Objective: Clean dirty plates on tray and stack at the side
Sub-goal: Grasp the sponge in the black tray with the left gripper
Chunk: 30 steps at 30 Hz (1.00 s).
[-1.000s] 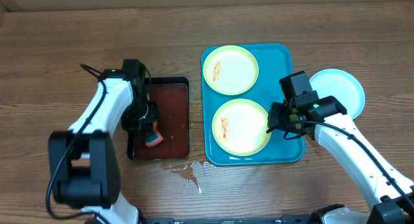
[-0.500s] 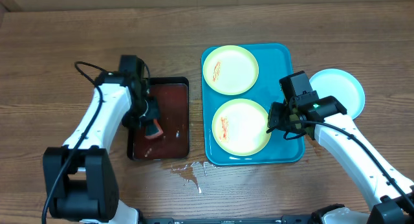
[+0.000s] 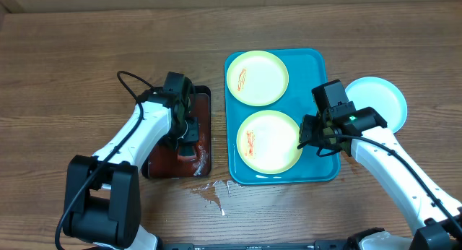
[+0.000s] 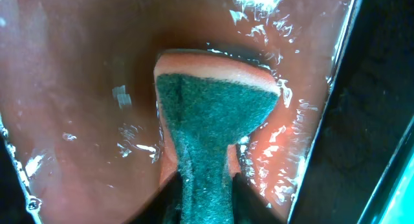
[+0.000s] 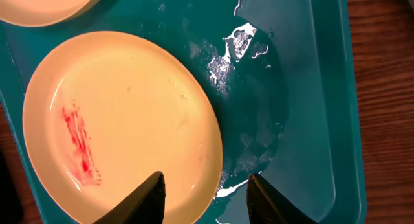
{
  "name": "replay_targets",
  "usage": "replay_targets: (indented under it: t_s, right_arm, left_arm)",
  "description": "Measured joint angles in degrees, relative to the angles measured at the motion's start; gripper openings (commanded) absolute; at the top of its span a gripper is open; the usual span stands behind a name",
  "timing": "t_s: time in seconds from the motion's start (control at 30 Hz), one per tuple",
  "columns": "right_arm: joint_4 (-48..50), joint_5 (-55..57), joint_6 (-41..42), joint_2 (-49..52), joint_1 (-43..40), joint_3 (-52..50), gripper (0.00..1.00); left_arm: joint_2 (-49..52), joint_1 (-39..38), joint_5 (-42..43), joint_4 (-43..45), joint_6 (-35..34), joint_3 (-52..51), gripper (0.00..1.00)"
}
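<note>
Two yellow-green plates lie on the turquoise tray: a far plate and a near plate, each with a red sauce smear. The near plate also shows in the right wrist view. A light blue plate lies on the table to the right of the tray. My right gripper is open, its fingers either side of the near plate's right rim, above the wet tray. My left gripper is slightly open around a green-and-orange sponge, pressed in the small black tray's water.
The small black tray with a dark red inside stands left of the turquoise tray; its wet floor fills the left wrist view. Spilled water lies on the wooden table in front of it.
My left gripper has moved the sponge to the right inside the black tray, toward its near right corner. The right arm and the plates have not moved.
</note>
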Motion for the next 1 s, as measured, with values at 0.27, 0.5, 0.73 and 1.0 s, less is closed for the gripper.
replay_targets:
  t_s: [0.27, 0.5, 0.73, 1.0]
  right_arm:
    - [-0.15, 0.00, 0.00, 0.00, 0.00, -0.02, 0.43]
    - [-0.57, 0.00, -0.04, 0.00, -0.02, 0.00, 0.42]
    - [-0.59, 0.07, 0.00, 0.00, 0.00, -0.02, 0.43]
    - [-2.03, 4.17, -0.24, 0.00, -1.31, 0.00, 0.45]
  left_arm:
    - [0.00, -0.07, -0.68, 2.47, -0.74, -0.63, 0.43]
    - [0.00, -0.07, -0.68, 7.80, -1.11, -6.62, 0.08]
    - [0.00, -0.07, 0.11, 6.56, -0.96, -6.80, 0.04]
    - [0.33, -0.07, -0.98, -7.54, -0.96, 3.87, 0.04]
